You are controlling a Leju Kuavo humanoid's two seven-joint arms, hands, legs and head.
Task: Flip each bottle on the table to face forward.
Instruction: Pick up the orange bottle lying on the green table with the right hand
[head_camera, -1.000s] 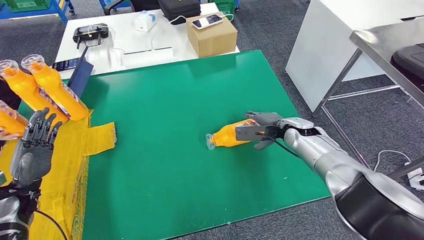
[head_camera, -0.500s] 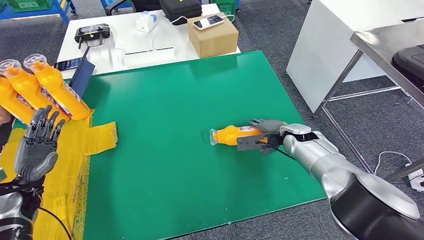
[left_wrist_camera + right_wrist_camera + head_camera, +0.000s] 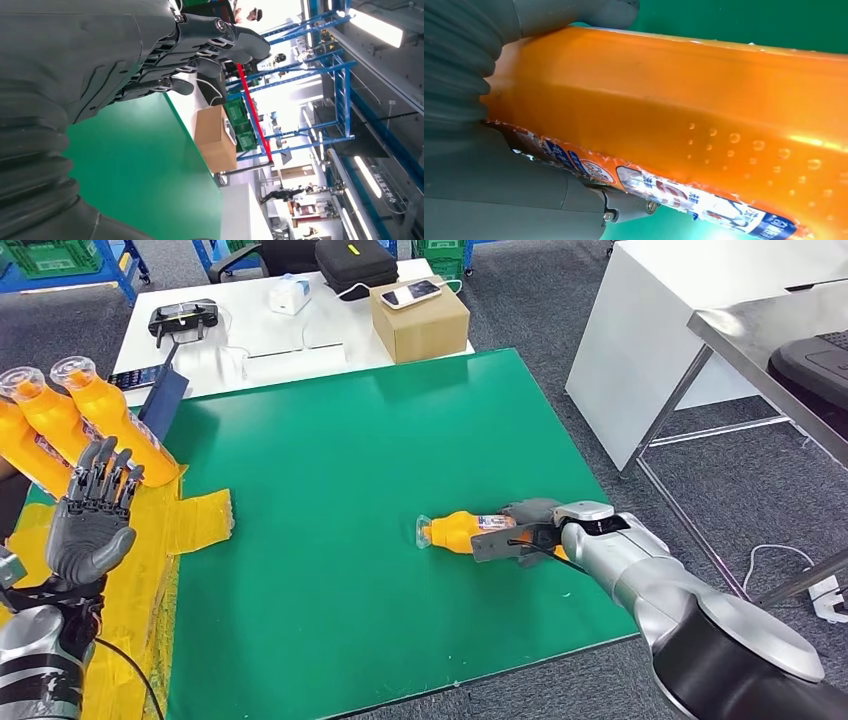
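Behind the green mat, a white table (image 3: 250,335) carries a cardboard box (image 3: 420,320) with a phone (image 3: 412,292) lying on top, a black case (image 3: 355,260), a small white device (image 3: 288,295) and a black handheld unit (image 3: 182,315). A steel-framed table (image 3: 740,335) stands to the right, over grey carpet (image 3: 530,300).

high head view, close wrist views

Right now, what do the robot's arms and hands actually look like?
Both arms are smooth silver metal tubes, with a large black joint near the right shoulder. The left hand has a grey palm and dark, segmented fingers; the right hand is grey too, with a flat grey plate alongside it. Thin black cables run along both wrists. In the wrist views, a grey ribbed cover sits behind each hand.
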